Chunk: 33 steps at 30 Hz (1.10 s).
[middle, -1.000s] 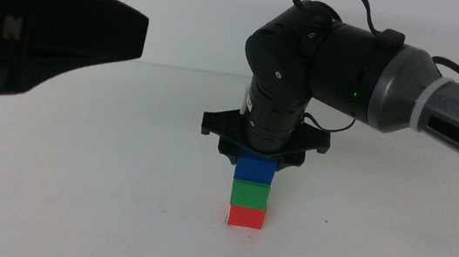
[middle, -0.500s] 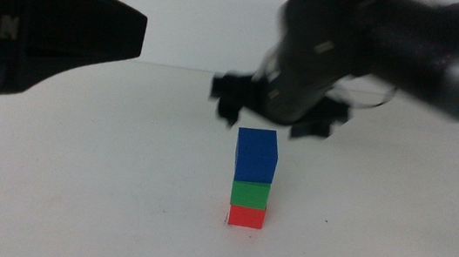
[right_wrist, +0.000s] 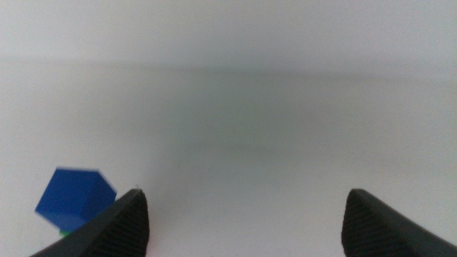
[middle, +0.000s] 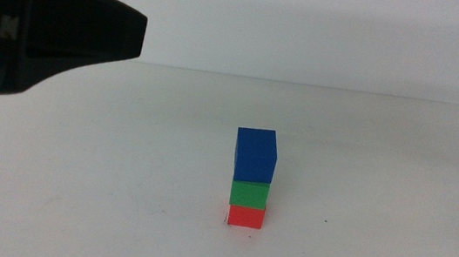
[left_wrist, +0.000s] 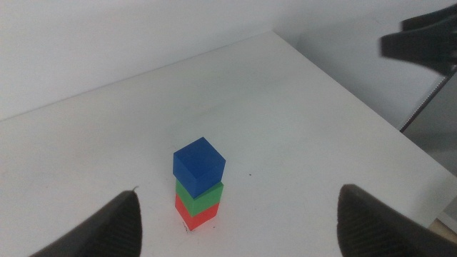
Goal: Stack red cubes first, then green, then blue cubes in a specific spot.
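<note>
Cubes stand in a little tower in the middle of the white table (middle: 118,176). The red cube (middle: 246,216) is at the bottom and sits flat on the table. The green cube (middle: 250,192) rests on top of it. The blue cube (middle: 256,155) is at the very top. All three are small blocks with flat, plain, dull sides and sharp corners. The blue cube is turned a bit, so its corners do not line up with the green one. A tiny dark tick (middle: 225,222) shows on the table just beside the red cube.

Nothing touches the tower. The left gripper (left_wrist: 235,228) hangs high over the table, well apart from the cubes, and its two dark rough fingers are spread wide with nothing between them. In the middle view it is the big black shape at the left. The right gripper (right_wrist: 246,228) is off to the side of the tower. Its dark ribbed fingers are spread wide too and hold nothing. Its view is blurry.
</note>
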{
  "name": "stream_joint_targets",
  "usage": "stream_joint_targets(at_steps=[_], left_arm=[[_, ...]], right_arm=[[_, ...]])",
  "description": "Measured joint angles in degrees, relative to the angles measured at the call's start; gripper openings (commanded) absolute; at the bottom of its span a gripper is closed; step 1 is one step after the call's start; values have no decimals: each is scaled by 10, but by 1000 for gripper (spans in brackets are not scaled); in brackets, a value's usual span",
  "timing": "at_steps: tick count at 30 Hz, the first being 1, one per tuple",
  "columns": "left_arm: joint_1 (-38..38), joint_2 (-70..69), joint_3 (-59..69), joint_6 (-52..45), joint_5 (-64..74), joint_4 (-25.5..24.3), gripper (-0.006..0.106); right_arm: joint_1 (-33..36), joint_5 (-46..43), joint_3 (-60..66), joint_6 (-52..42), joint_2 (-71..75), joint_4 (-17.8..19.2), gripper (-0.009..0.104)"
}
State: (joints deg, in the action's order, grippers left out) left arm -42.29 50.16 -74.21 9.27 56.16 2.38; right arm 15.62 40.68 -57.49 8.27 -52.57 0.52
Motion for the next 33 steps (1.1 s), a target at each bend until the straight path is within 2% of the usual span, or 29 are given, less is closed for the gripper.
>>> stream_joint_targets(at_steps=[2,5,14,22,28,33], left_arm=[[0,0,0,0,0,0,94],[0,0,0,0,0,0,94],[0,0,0,0,0,-2,94],[0,-11,25,0,-38,-47,94],[53,-87,189,-1,-244,-14,94],[164,-190,392,-1,-310,-15,94]], right_arm=[[-30,-19,16,-42,28,-39,93],[-42,-24,21,-66,44,-55,93],[-43,-25,24,-76,52,-60,93],[-43,-36,35,-77,52,-58,93],[-58,-188,172,-77,126,-57,93],[-94,-258,330,-77,239,-51,93]])
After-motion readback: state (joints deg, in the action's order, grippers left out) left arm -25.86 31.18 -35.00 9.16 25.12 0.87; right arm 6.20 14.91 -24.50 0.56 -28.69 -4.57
